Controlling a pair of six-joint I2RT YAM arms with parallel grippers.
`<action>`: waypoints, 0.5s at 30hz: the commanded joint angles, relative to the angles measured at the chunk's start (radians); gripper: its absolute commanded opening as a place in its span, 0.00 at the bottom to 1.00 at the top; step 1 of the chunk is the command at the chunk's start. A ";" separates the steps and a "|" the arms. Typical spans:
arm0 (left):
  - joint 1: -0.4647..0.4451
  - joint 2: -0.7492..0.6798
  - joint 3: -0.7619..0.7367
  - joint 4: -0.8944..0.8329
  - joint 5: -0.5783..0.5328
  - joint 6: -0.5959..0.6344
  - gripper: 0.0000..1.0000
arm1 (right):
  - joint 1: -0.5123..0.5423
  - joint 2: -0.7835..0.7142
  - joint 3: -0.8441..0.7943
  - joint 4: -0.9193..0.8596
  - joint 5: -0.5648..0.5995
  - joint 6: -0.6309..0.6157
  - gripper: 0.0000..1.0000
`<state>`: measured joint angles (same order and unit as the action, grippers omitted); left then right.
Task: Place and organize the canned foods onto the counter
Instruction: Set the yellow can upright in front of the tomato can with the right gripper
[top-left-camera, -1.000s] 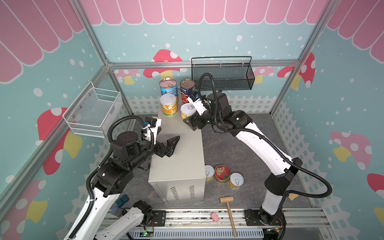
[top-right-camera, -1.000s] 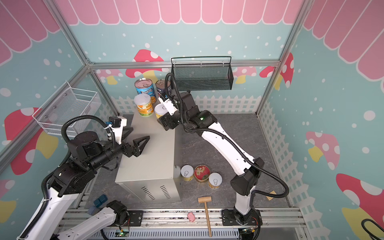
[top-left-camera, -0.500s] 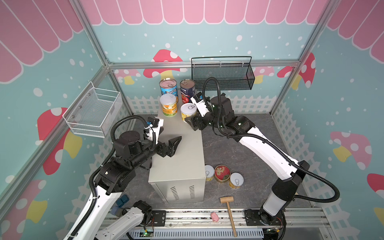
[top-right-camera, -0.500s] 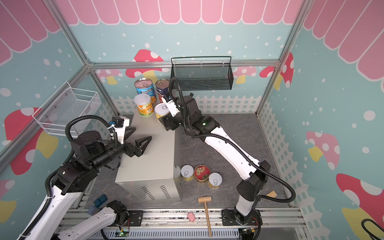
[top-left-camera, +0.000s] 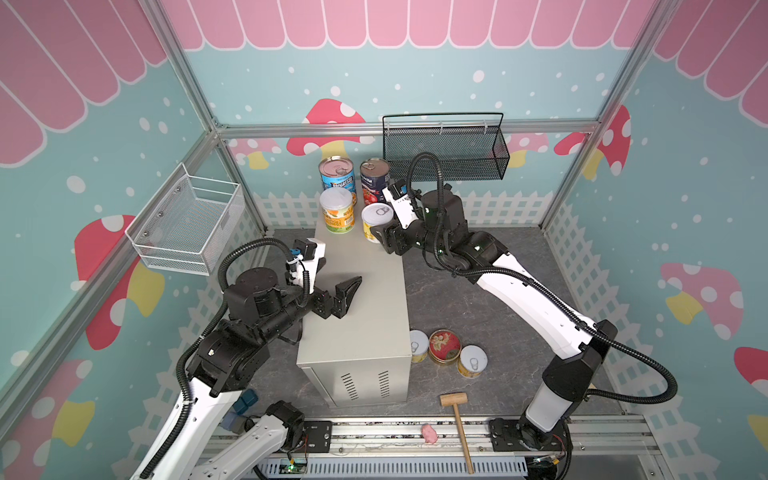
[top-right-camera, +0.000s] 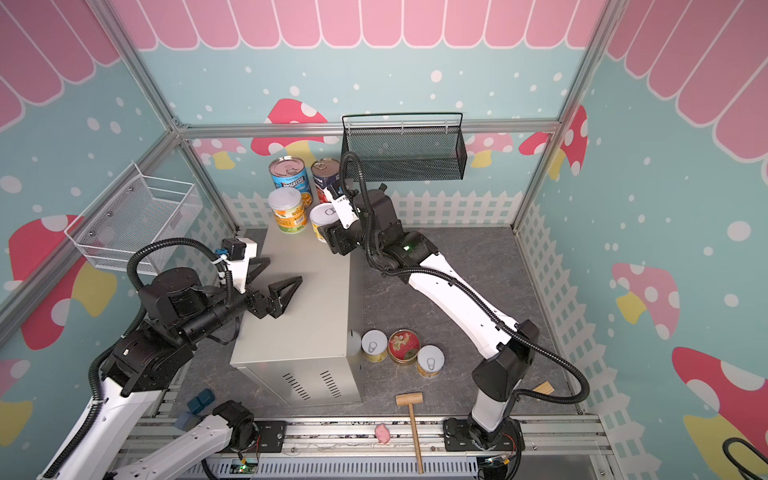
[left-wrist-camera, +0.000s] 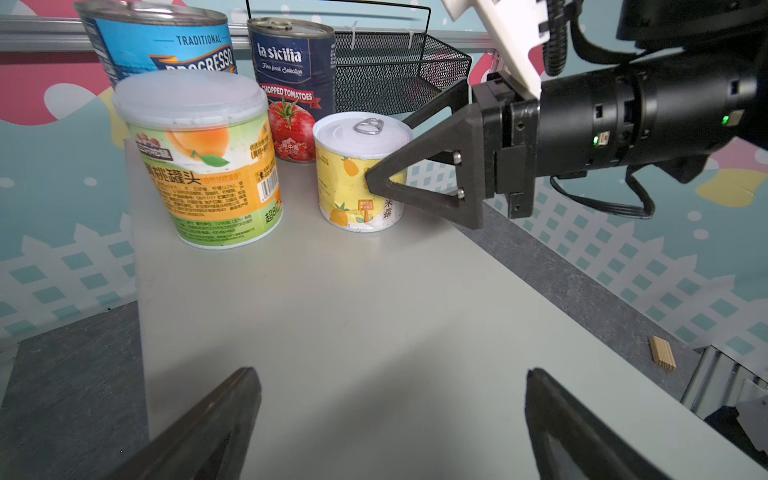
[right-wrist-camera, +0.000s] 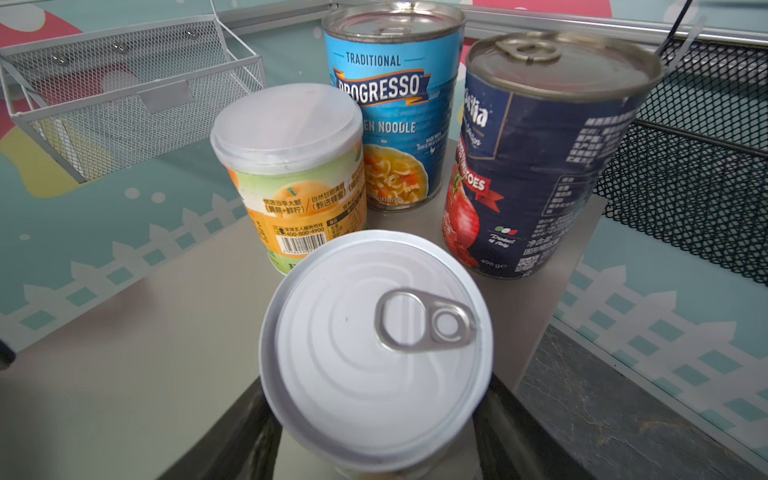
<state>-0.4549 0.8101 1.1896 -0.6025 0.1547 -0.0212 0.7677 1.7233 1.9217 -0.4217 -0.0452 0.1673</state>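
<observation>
Fingers (left-wrist-camera: 471, 174) of R gripper (left-wrist-camera: 386, 153) sit either side of short yellow can w/ white pull-tab lid (left-wrist-camera: 357, 178), which stands upright on far end of the counter, a long beige-grey metal box cabinet (top-left-camera: 365, 324). Near finger looks to touch can wall; firm clamp or not, can't tell. Just past those fingers, all upright on cabinet top: orange-green peach can w/ clear plastic cap (left-wrist-camera: 208, 166), tall light-blue Progresso can (right-wrist-camera: 395, 116), tall navy tomato can (left-wrist-camera: 291, 83). L gripper (top-right-camera: 282, 270) hovers over cabinet's mid-top, its fingers (top-right-camera: 291, 284) wide apart, well short of those cans. Well apart from both sets of fingers, on grey floor (top-left-camera: 478, 291) beside cabinet: two more short yellow cans (top-left-camera: 417, 345) w/ flat gold red-lidded tin (top-left-camera: 444, 347) btwn them.
</observation>
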 joint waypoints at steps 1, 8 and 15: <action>-0.007 -0.009 -0.012 0.020 0.009 0.020 1.00 | 0.008 0.023 0.014 0.033 0.016 -0.001 0.68; -0.008 -0.003 -0.008 0.020 0.007 0.021 1.00 | 0.008 0.047 0.035 0.036 0.031 -0.005 0.67; -0.014 0.003 -0.005 0.022 0.006 0.024 1.00 | 0.009 0.056 0.046 0.044 0.029 0.001 0.82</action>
<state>-0.4625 0.8124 1.1889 -0.5991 0.1543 -0.0185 0.7677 1.7603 1.9282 -0.3985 -0.0231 0.1661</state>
